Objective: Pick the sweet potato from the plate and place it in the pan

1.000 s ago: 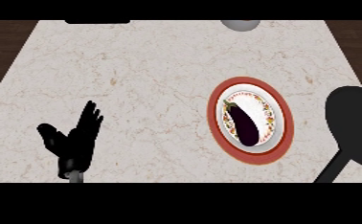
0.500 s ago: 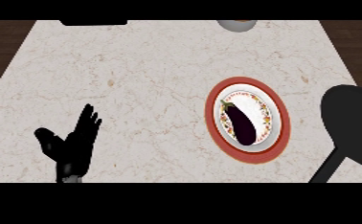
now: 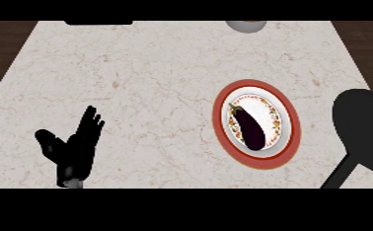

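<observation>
A dark purple, eggplant-like vegetable (image 3: 250, 126) lies lengthwise on a white patterned plate with a red rim (image 3: 222, 101) at the right of the marble counter. Just right of the plate sits a black pan (image 3: 357, 116), partly cut off by the view's right edge; its handle (image 3: 341, 173) runs down toward the lower edge. My left hand (image 3: 73, 148) rests open at the lower left, fingers up, far from the plate. My right hand does not show.
A grey rounded object (image 3: 245, 25) sits at the counter's far edge, above the plate. A dark flat object (image 3: 98, 22) lies at the far edge, left of centre. Dark wood (image 3: 11, 42) shows beyond the counter's left and right sides.
My left hand has barely moved. The plate, the vegetable and the pan have not moved.
</observation>
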Robot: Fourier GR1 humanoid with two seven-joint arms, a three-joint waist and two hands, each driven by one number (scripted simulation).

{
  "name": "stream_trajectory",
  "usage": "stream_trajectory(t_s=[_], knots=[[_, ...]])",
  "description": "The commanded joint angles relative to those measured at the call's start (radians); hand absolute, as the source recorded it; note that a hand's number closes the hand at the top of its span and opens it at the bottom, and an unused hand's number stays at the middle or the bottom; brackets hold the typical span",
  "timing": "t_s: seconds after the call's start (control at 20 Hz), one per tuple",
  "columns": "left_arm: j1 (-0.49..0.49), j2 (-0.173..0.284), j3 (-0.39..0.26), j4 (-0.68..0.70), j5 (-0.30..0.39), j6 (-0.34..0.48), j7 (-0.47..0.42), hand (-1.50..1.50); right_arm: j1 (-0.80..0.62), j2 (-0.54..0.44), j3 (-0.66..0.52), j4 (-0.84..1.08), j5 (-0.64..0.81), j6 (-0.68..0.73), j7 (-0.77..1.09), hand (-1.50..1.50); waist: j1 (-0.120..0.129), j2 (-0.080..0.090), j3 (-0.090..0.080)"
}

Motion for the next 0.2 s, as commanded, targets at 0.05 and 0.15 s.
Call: stream_trajectory(t_s=[0.05,0.15], knots=[[0.012,-0.039,-0.031,-0.011,-0.039,0.038,0.002,0.00,0.151,0.123,0.105,-0.258,-0.046,-0.069,0.108,-1.50,0.006,0.002,0.001],[-0.011,0.008,0.032,0.037,0.012,-0.035,-0.026,0.00,0.217,0.125,0.143,-0.316,-0.081,-0.082,0.136,-1.50,0.005,0.003,0.001]])
